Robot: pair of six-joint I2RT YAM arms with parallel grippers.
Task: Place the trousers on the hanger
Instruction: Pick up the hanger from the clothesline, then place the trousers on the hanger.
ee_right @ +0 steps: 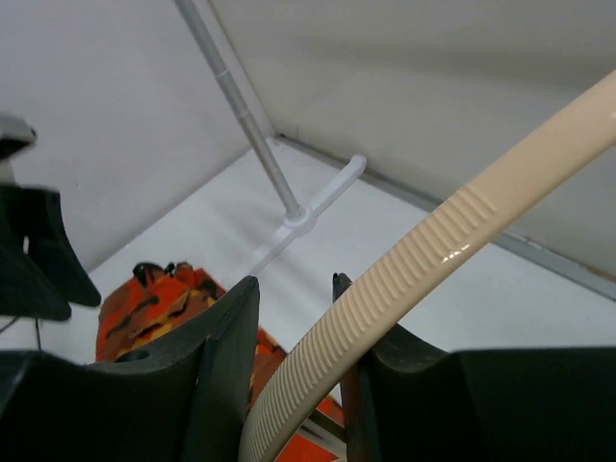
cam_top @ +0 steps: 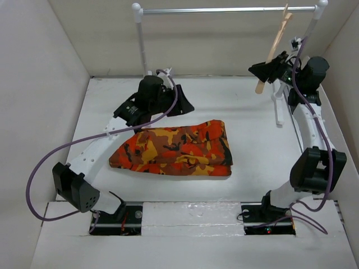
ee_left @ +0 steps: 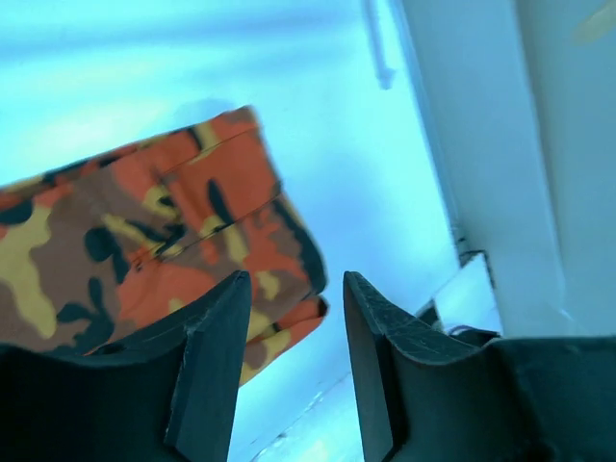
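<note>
The trousers (cam_top: 174, 148) are lying folded in a flat bundle near the middle of the white table (cam_top: 252, 151), with the camouflage print facing upward and no gripper holding them. The left gripper (ee_left: 294, 284) is being held over the far edge of the bundle. Its jaws are standing apart and nothing is caught between them. In the left wrist view the cloth (ee_left: 144, 241) is seen above and to the left of the fingers (ee_left: 217, 366). The hanger (cam_top: 275, 47) is being held tilted at the far right corner, its upper end reaching the bar of the clothes rail (cam_top: 224, 10). Whether its hook is resting over the bar cannot be told. The right gripper (ee_right: 295, 281) is being kept closed around the lower arm of the hanger. In the right wrist view the ribbed tan wood (ee_right: 452, 236) is passing up between the two fingers (ee_right: 217, 385) and rising to the right. Beyond it, the rail's white post (ee_right: 245, 115) is standing on its foot at the back of the table, and a corner of the trousers is showing lower left. A purple cable (cam_top: 50, 154) is looping out from the left arm.
</note>
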